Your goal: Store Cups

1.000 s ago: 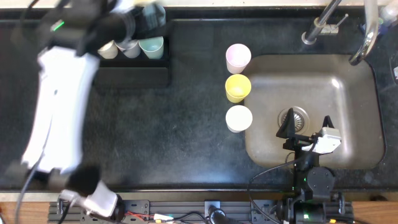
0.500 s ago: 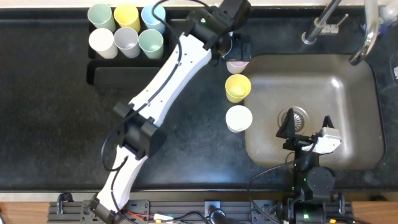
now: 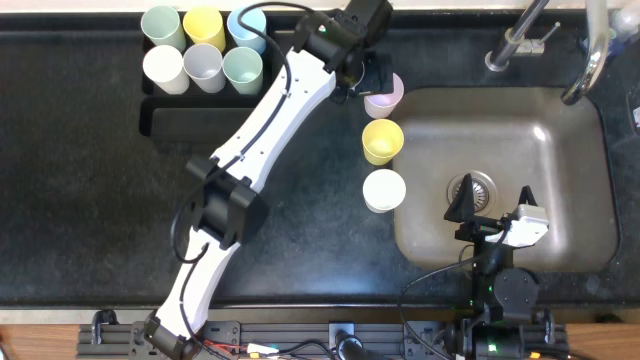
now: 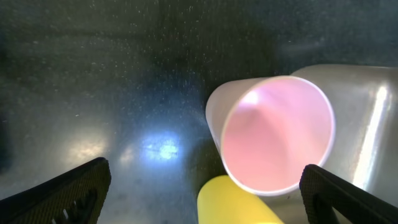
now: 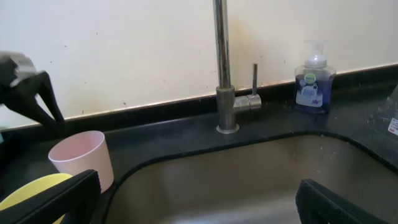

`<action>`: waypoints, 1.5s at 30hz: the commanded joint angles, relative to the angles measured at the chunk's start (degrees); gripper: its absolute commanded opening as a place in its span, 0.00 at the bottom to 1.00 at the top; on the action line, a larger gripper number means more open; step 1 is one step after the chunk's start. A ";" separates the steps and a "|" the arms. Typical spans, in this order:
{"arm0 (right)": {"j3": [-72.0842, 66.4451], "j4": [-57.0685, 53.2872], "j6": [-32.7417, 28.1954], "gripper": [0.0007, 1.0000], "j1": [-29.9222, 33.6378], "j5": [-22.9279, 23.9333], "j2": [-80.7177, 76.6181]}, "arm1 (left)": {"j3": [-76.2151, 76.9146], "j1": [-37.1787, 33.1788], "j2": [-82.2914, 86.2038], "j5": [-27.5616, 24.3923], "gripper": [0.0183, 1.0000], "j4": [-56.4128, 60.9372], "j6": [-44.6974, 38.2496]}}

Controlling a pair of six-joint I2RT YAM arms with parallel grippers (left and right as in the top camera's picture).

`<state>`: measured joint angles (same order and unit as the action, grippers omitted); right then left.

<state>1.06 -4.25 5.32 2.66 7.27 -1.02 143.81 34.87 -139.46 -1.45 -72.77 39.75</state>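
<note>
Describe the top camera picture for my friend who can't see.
The left gripper hangs open above a pink cup beside the sink. A yellow cup and a white cup line up with it; six cups sit in a black rack.

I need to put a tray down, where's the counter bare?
Bare counter lies below the cup rack, left of the left arm, and between it and the white cup. Crowded: beside the sink's left rim, with pink cup, yellow cup and left tool.

The left arm (image 3: 285, 100) has white links, black joints and a black-fingered end effector (image 4: 205, 190); the right arm (image 3: 497, 285) is black.
</note>
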 commanded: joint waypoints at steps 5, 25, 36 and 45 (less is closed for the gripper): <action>-0.74 0.31 -0.20 1.00 0.37 -0.39 0.26 | 1.51 -0.48 -1.73 -1.60 1.00 -0.50 1.29; -0.74 0.31 -0.20 1.00 0.37 -0.42 0.26 | 1.51 -0.79 -4.57 -2.32 0.02 2.16 2.78; -0.74 0.31 -0.20 1.00 0.37 -0.39 0.26 | 1.99 -4.81 4.48 2.38 0.02 3.28 2.78; -0.74 0.31 -0.20 1.00 0.37 -0.39 0.26 | -0.92 -15.98 28.68 12.02 0.02 -15.74 8.66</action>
<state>1.06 -4.29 5.32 2.66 7.29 -1.02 143.83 23.09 -122.98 3.57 -83.77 44.12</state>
